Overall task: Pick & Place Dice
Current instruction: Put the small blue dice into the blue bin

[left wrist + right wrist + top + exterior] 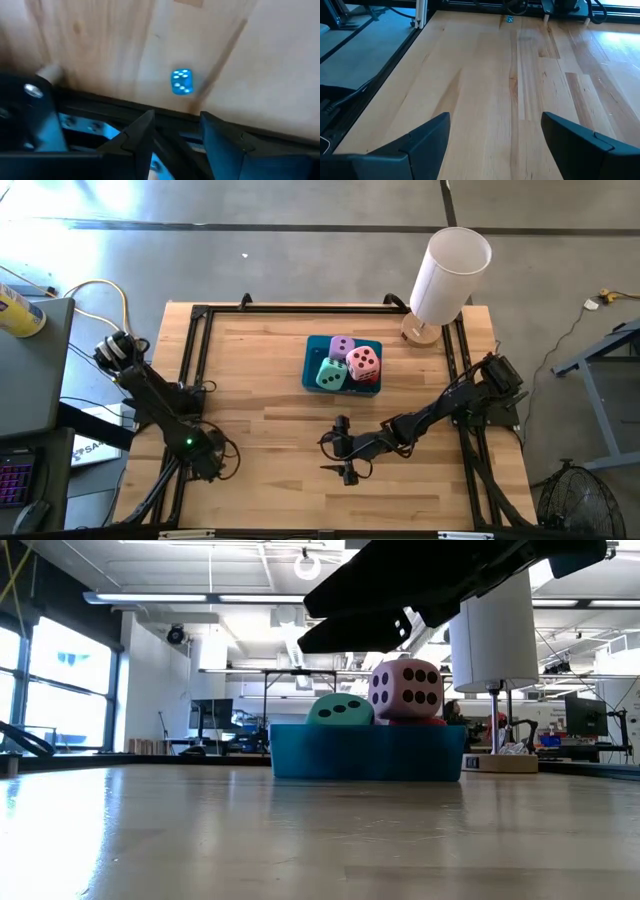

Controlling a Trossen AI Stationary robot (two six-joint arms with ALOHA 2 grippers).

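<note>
The teal tray [311, 367] stands at the table's far middle and holds the dice. The lilac die [342, 347], pink die [363, 362], mint die [331, 374] and red die [371, 379] all lie inside it. In the low view the mint die [340, 710] and pink die [405, 690] rise above the tray's wall [367, 753]. My right gripper [345, 448] hangs open over bare wood, nearer than the tray. My left gripper [175, 145] is open at the near left corner, over the frame rail. A tiny blue die [181, 81] lies on the wood just beyond it.
A white cylinder on a round wooden base [447, 275] stands at the far right corner. A black frame rail [200, 360] runs along the table's edges. Bare wood lies between the tray and the near edge.
</note>
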